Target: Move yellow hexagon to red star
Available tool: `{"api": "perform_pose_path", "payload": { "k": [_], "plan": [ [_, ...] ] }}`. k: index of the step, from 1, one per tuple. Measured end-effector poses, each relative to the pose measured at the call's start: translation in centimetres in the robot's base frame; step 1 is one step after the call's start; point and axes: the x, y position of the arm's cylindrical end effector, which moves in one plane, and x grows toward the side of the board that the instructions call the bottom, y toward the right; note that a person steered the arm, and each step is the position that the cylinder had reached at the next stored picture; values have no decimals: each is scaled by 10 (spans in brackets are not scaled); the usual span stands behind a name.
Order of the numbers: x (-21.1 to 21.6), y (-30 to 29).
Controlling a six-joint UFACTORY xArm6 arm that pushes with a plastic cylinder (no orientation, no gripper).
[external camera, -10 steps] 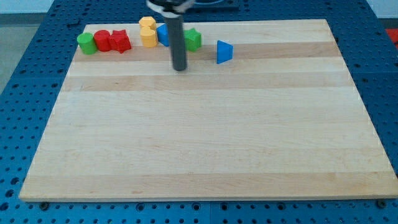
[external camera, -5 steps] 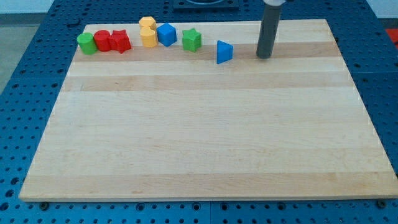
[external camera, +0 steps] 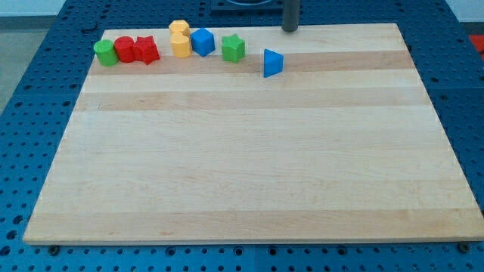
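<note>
The yellow hexagon (external camera: 178, 29) sits at the board's top edge, touching a second yellow block (external camera: 181, 45) just below it. The red star (external camera: 147, 50) lies to their left, beside a red cylinder (external camera: 125, 48). My tip (external camera: 290, 29) is at the board's top edge, well to the right of the yellow hexagon and up and right of the blue triangle (external camera: 273, 62). It touches no block.
A green cylinder (external camera: 105, 52) stands at the far left of the row. A blue cube (external camera: 202, 41) is right of the yellow blocks, then a green star (external camera: 234, 48). The wooden board (external camera: 249, 151) lies on a blue perforated table.
My tip swung from beside the blue cube and green star to the right past the blue triangle, then back up and left to the top edge. No block has moved.
</note>
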Motion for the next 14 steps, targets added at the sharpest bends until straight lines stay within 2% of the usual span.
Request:
{"api": "perform_pose_path", "payload": {
  "k": [7, 10, 14],
  "plan": [
    [0, -125],
    [0, -143],
    [0, -226]
  ]
}}
